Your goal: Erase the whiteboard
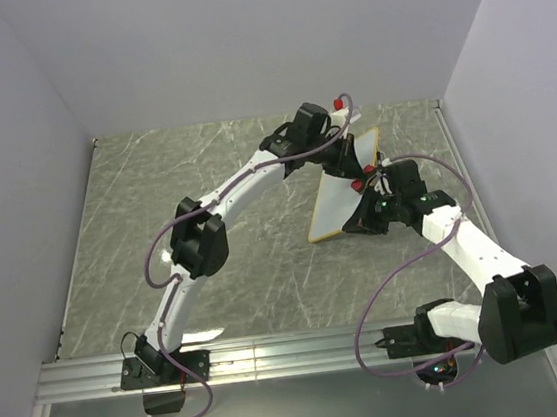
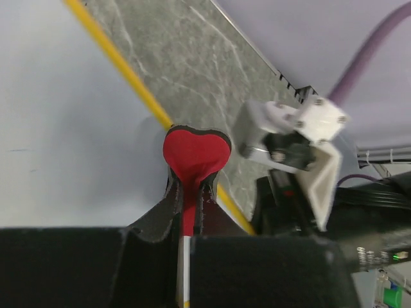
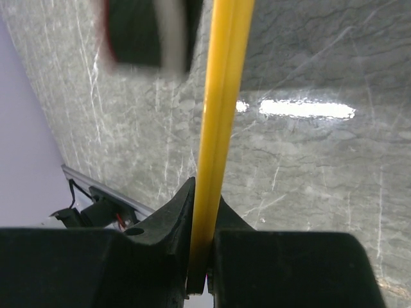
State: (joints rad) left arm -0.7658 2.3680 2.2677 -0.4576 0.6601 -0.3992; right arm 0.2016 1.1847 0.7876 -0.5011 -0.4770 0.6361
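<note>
A pale left wall (image 1: 16, 198) closes off the nine o'clock side of the table (image 1: 254, 235). Its top is grey marble with white veins, glossy enough to throw back a patch of lamp glare near the metal rail (image 1: 275, 355) at six o'clock. The left arm rises from its base at seven o'clock and reaches out toward one o'clock, with a purple cable (image 1: 158, 252) looping along it. The left claw (image 2: 189, 192) is clamped tight on a red eraser (image 2: 196, 154) with a black rim, which sits just beside the board's yellow edge. A plain back wall (image 1: 259, 40) stands at twelve.

The whiteboard (image 1: 334, 207) lies at about two o'clock from the table's middle, with its long side running from seven to one o'clock. It does not rest flat on the marble. The right claw (image 3: 204, 218) comes in from five o'clock and is closed on the board's yellow frame, gripping it edge-on. The right wall (image 1: 537, 88) shuts in the three o'clock side.
</note>
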